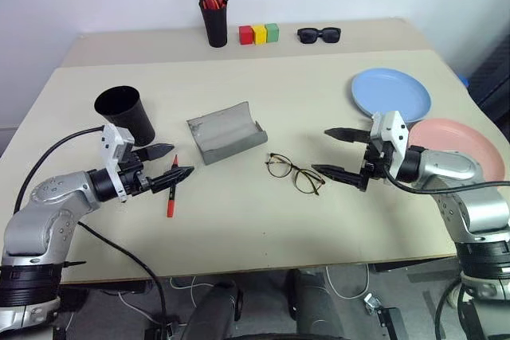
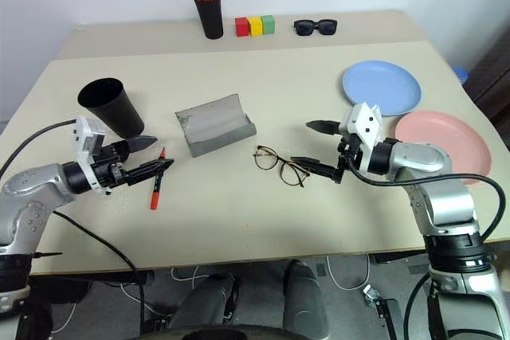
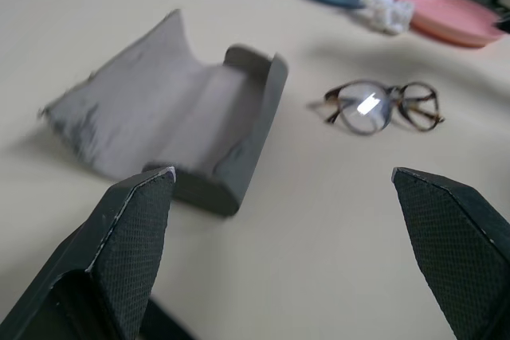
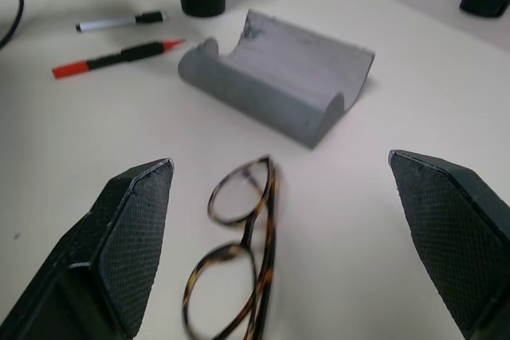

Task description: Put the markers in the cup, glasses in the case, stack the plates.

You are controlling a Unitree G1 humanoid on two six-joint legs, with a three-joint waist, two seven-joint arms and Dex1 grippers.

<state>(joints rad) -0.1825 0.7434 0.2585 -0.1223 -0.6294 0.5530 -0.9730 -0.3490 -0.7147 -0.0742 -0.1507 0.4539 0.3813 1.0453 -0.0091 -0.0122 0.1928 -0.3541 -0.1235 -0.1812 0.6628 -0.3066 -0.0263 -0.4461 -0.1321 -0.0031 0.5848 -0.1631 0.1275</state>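
Both grippers hover empty, fingers spread: your left gripper (image 1: 173, 161) over the red marker (image 1: 171, 193), your right gripper (image 1: 340, 153) just right of the glasses (image 1: 295, 173). Pinch a lens and the thin frame may twist or skid. Farther off: open case (image 1: 227, 131), cup (image 1: 126, 114) left, plates (image 1: 390, 93) right.

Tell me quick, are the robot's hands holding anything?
Left gripper: open, holding nothing.
Right gripper: open, holding nothing.
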